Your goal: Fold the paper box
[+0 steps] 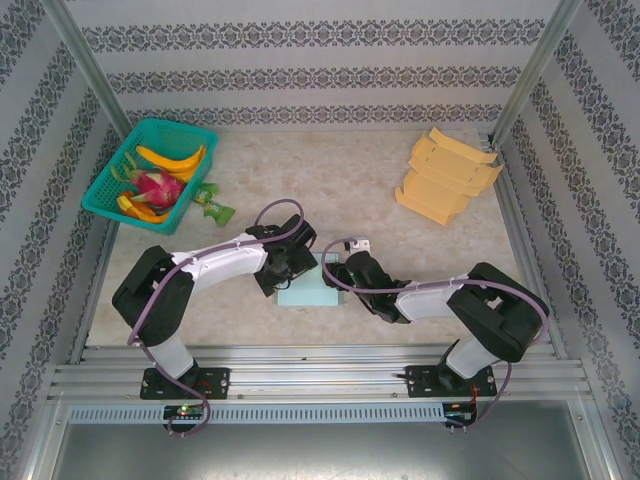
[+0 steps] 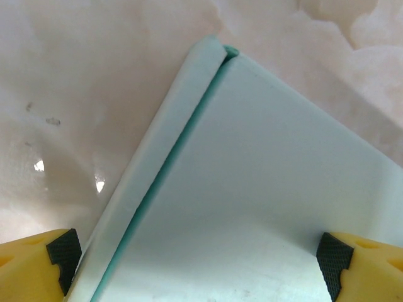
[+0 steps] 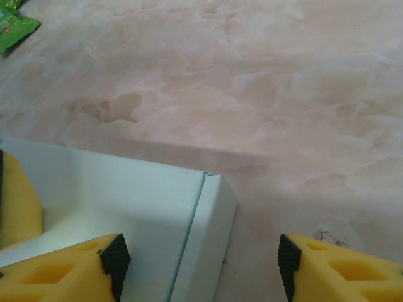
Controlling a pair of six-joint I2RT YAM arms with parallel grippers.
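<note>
Top external fruit basket, L wrist paper box seam

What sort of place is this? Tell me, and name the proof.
Likely a robot test cell: a table fenced by metal posts and patterned wall panels, with arms bolted to a front rail and staged props like a fruit basket.

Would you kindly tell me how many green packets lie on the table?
2 green packets: one beside the teal basket, at its near right side, the other just beyond it, farther out; more may hide inside the basket.
</note>
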